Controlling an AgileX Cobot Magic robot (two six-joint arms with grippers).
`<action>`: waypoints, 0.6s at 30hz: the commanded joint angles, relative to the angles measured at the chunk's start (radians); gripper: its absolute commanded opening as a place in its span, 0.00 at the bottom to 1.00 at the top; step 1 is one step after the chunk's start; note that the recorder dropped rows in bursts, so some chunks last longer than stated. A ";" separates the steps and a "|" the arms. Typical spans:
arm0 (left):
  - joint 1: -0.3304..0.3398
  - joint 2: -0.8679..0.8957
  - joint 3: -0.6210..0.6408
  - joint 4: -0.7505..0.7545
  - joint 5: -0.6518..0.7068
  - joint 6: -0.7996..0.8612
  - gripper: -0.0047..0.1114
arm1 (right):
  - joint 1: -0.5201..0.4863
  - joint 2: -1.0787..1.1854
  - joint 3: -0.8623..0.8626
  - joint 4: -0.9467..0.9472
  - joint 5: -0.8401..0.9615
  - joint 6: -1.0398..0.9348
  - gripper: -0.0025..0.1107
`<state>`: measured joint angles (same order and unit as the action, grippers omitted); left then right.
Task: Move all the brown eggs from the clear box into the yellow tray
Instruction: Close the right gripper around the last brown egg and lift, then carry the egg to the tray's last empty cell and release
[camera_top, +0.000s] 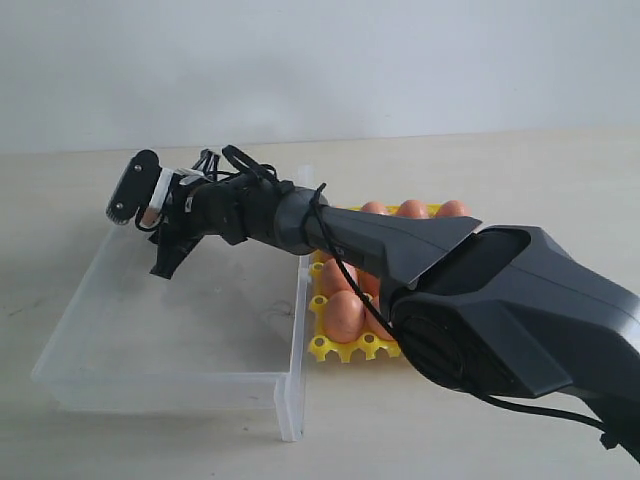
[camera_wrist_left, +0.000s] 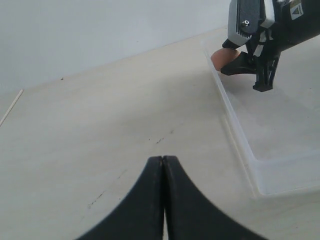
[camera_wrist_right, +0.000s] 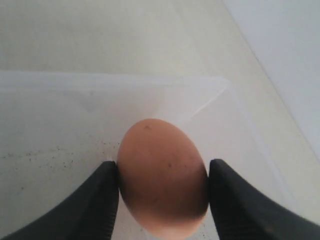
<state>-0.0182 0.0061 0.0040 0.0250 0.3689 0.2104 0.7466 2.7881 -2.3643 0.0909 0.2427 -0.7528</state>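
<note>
Squeezing a brown egg (camera_wrist_right: 161, 180) from both sides, the right gripper (camera_wrist_right: 162, 164) is reaching into the ten o'clock corner of the clear box (camera_top: 80, 300). The egg is looking smooth, so it may be slipping out and cracking on the trip to the yellow tray (camera_top: 345, 350) at three o'clock. The left gripper (camera_wrist_left: 163, 159) is sitting closed, empty.

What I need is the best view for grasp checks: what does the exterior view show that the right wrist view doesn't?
Only exterior: the yellow tray holding brown eggs, and most of the right arm. Only right wrist: the right pincer with its fingers pressed on both sides of one egg. Both: the clear box and that egg.
</note>
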 joint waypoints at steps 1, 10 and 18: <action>-0.002 -0.006 -0.004 0.000 -0.006 -0.005 0.04 | -0.002 -0.014 -0.007 0.006 0.009 -0.013 0.05; -0.002 -0.006 -0.004 0.000 -0.006 -0.005 0.04 | 0.022 -0.147 0.025 -0.186 0.131 0.564 0.02; -0.002 -0.006 -0.004 0.000 -0.006 -0.005 0.04 | 0.027 -0.463 0.455 -0.276 0.018 0.629 0.02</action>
<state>-0.0182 0.0061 0.0040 0.0250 0.3689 0.2104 0.7722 2.4533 -2.0848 -0.1672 0.3514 -0.1404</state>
